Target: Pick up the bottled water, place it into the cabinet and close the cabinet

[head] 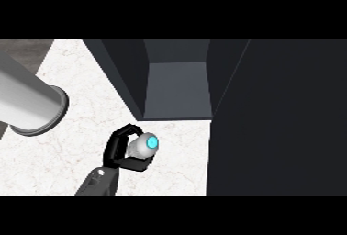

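Bottle (145,146), held by the left hand (120,153) with fingers curled around its body before the open cabinet (177,89); probably light, rigid, slippery.

A slim black hand (119,149) with jointed fingers joins a grey forearm (95,181) bearing a pale screw.

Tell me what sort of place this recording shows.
Probably a kitchen counter: a white marble-like countertop, a dark cabinet standing open on it, and a hand curled round a bottled water just in front of the opening.
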Controlling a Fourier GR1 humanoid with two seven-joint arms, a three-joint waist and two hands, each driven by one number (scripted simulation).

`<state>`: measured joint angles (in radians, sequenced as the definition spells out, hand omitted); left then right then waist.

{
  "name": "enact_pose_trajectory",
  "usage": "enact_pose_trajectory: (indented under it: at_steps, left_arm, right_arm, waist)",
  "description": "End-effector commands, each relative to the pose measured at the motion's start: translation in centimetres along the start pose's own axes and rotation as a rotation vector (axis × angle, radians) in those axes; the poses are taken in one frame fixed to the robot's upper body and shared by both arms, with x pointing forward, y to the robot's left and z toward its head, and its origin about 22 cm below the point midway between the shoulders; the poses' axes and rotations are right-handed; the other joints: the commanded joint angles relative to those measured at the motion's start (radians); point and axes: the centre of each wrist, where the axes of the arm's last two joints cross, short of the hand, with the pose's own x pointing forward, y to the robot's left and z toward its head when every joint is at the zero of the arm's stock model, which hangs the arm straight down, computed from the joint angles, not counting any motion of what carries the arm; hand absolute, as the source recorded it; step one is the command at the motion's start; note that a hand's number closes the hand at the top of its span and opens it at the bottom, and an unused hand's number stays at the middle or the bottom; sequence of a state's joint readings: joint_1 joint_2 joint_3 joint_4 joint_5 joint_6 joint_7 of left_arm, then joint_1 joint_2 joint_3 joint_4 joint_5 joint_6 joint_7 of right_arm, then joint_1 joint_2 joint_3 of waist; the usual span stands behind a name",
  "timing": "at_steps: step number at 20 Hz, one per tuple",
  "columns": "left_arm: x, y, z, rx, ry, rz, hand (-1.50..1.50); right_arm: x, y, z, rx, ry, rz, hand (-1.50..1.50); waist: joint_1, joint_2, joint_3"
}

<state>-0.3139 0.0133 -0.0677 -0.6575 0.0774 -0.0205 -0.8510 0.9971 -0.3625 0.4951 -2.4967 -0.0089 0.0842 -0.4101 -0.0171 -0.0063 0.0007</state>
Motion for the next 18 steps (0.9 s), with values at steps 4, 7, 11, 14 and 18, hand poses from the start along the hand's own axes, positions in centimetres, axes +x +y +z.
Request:
enact_pose_trajectory:
  at_steps: [4,7,11,14,18]
  left_arm:
    - [3.4,-4.4,-4.7,0.021,0.016,0.005,1.50]
    - [5.2,-7.0,-5.0,0.006,0.035,-0.013,1.50]
    - [7.9,-9.3,-8.6,0.035,0.060,0.019,1.50]
    - [8.9,-9.6,-10.6,0.043,0.056,-0.040,1.50]
    - [10.3,-9.8,-14.0,0.077,0.083,-0.073,1.50]
  right_arm:
    - [2.5,-0.4,-0.2,0.013,-0.036,0.005,-1.50]
    - [2.3,-0.1,-0.2,-0.004,-0.035,0.010,-1.50]
    - [3.2,-0.5,-0.4,-0.002,-0.051,0.004,-1.50]
    - [4.5,-0.9,-0.5,-0.006,-0.065,0.030,-1.50]
    - [1.4,-2.2,0.3,0.001,-0.063,0.022,-1.50]
  waist:
    - [-0.010,0.003,-0.001]
    - [-0.004,0.001,-0.001]
    - [-0.021,0.007,-0.002]
    - [-0.018,0.007,-0.001]
    - [-0.018,0.009,0.000]
